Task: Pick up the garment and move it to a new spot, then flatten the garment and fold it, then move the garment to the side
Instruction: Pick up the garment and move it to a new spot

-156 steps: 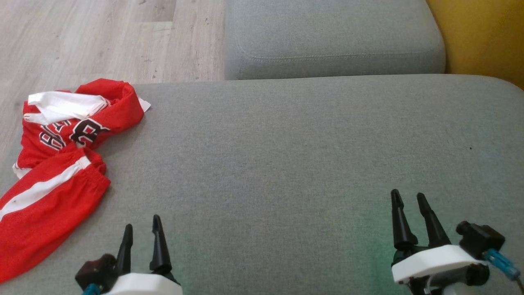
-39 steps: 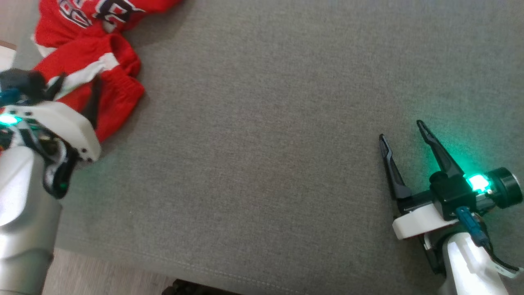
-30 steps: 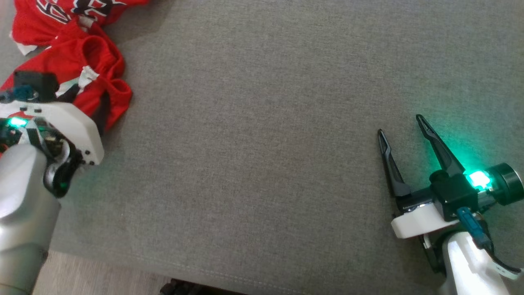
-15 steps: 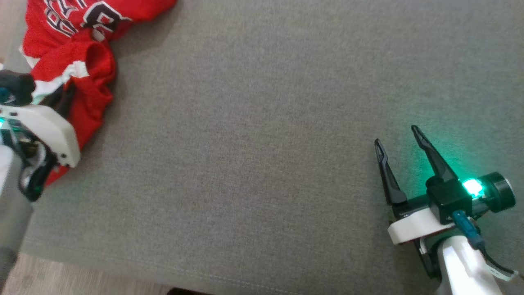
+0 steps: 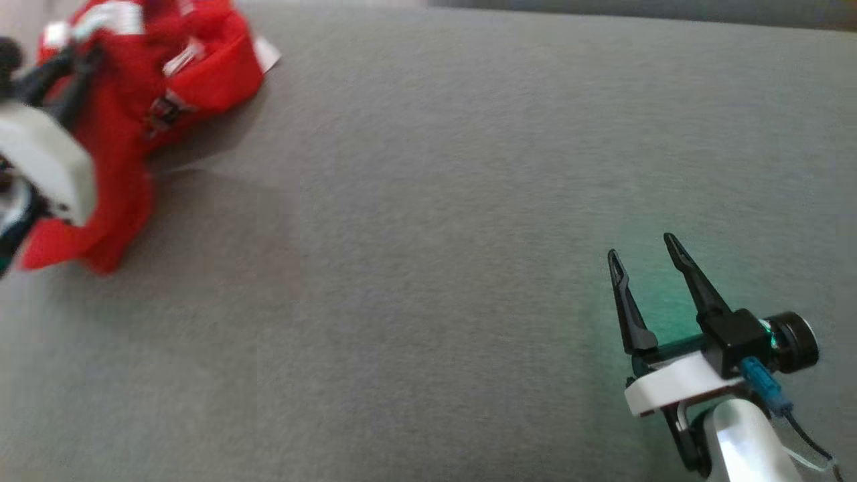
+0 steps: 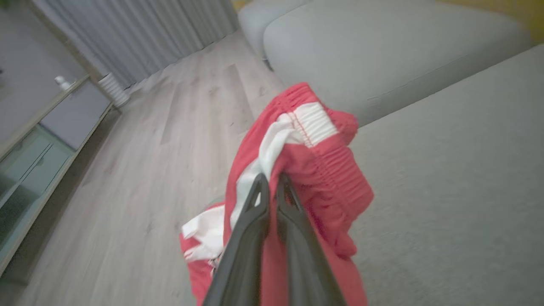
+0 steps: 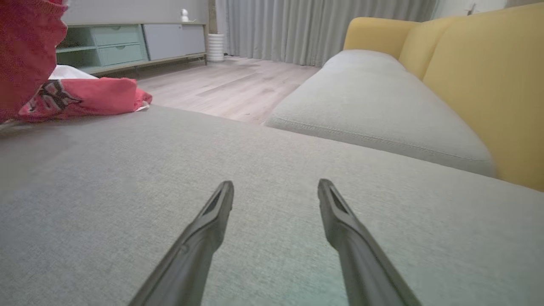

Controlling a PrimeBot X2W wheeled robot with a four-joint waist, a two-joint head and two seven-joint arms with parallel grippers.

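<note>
My right jaws stand open and empty at the lower right of the head view. Their two long dark fingers [image 5: 621,301] are spread apart and point up the frame over the wide grey fabric sofa seat [image 5: 428,268]. A green glow lies on the cloth just beside them. In the right wrist view those fingers [image 7: 210,225] rise from the bottom edge with bare grey weave between them.

Further up, at the upper left of the head view, my left jaws are closed on the red and white mesh garment [image 5: 120,167]. The white wrist housing [image 5: 40,161] sits in front of the cloth, and this corner is blurred. The left wrist view is clearer: the two fingers [image 6: 253,225] are pressed together, pinching a fold of red fabric next to a white stripe and a gathered elastic band. One part of the garment [image 6: 323,178] is raised in the grip and droops around the fingers. Another red garment [image 7: 85,95], with dark lettering, lies on the seat at the upper left of the right wrist view.

Beyond the seat a second grey cushion [image 7: 374,97] stands against a yellow sofa back [image 7: 488,85]. Past the garment runs a pale wooden floor [image 7: 238,85]. Then come a low cabinet with teal drawers [image 7: 114,46], a white ribbed cylinder [image 7: 215,46] and, farthest off, grey curtains [image 7: 318,25].
</note>
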